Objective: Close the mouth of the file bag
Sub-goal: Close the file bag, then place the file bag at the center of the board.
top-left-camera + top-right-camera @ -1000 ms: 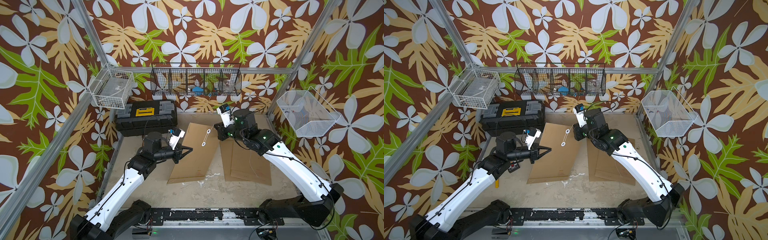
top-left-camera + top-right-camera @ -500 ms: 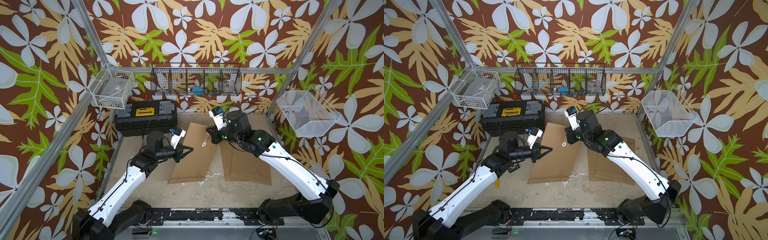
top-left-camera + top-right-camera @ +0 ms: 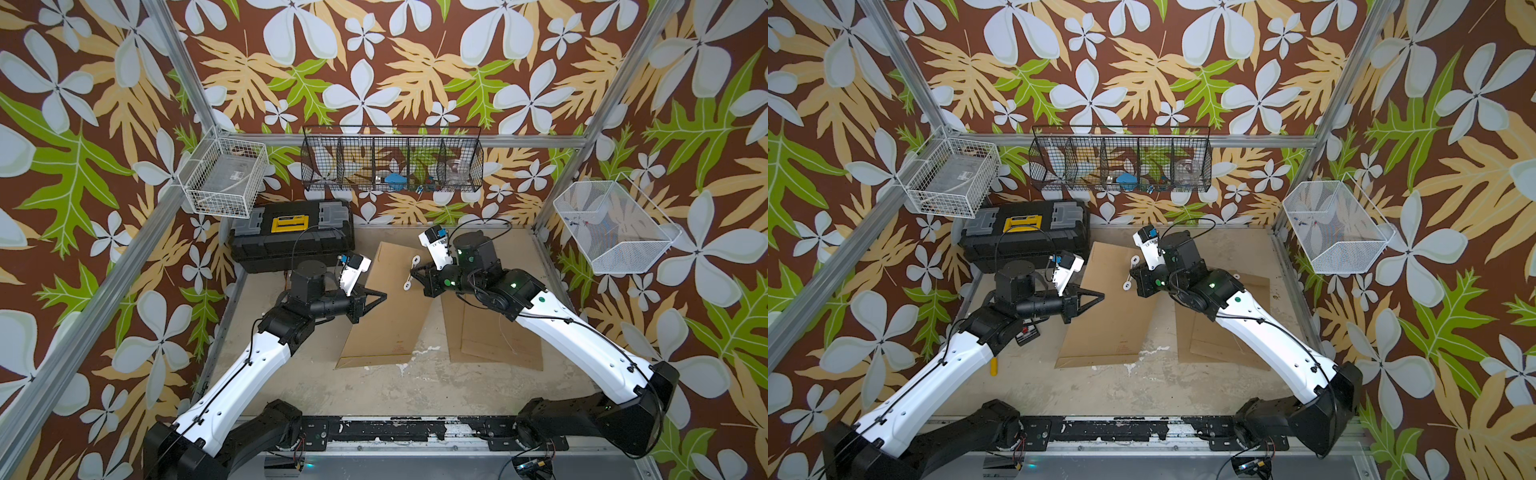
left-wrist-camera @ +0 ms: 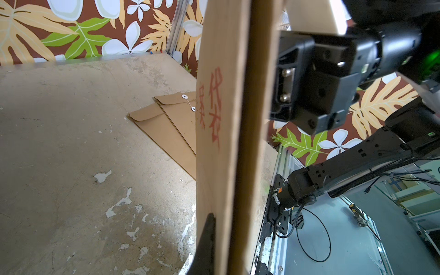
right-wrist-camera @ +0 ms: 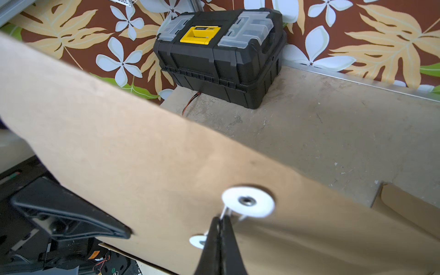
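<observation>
At the far left sits a black toolbox [image 3: 291,232], out of my way. My left end effector [image 3: 382,296] is clamped shut on the left edge of the file bag [image 3: 386,320], one finger [image 5: 71,219] lying across its face. That holds the far, mouth end tilted up off the tabletop [image 3: 415,390], while the near end looks to rest on it. The bag lies near the middle of the scene, between my two arms.

Moving right along the mouth, there are two white discs, the upper disc [image 5: 247,202] and the lower disc [image 5: 197,241]. My right end effector [image 5: 220,220] is pinched closed on the thin white string [image 5: 225,212] just below the upper disc. Further right, the spare bags [image 3: 494,336] lie flat, apart from the work.

I judge I am in the tying step, with the string caught and partly wound. Next I should draw it taut and loop it around the lower disc. My left hold must stay firm so the bag does not swing, and the tension light so the string does not slip from my tips
</observation>
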`<state>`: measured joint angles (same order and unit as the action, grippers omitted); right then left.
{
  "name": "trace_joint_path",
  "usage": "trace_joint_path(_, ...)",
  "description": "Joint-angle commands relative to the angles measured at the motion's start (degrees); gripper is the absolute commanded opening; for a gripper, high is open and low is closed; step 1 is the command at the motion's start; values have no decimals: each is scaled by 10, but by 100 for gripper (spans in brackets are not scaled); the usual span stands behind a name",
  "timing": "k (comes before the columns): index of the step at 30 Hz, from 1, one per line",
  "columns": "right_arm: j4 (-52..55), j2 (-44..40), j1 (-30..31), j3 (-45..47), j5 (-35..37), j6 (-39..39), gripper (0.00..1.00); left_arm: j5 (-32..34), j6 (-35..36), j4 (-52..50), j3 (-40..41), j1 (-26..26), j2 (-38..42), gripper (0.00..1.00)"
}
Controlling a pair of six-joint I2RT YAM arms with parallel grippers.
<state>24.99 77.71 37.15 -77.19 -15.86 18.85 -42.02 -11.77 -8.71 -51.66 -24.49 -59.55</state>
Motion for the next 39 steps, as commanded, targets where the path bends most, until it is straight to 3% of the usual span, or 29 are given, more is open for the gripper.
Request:
trace_joint_path(1,-23,-7,-16,18,-46,2,0,0,3,27,-7,0,5,0)
trace_joint_path(18,-47,-18,-77,49,-103,4,0,2,12,13,-15,0,7,0)
trace_joint_path(26,-15,-38,-105,68,-28,-1,2,19,-2,16,-19,0,11,0)
trace_joint_path(28,-34,-56,-123,91,-58,10,15,14,-33,24,-16,6,3,0)
trace_joint_path(31,-82,-75,-154,148,-168,38,46,-46,-128,91,15,25,3,0)
trace_joint_path(34,-151,-81,-164,215,-279,70,63,-90,-201,161,46,40,17,0)
trace_joint_path(39,-298,-83,-163,308,-364,144,73,-148,-295,264,74,69,24,0)
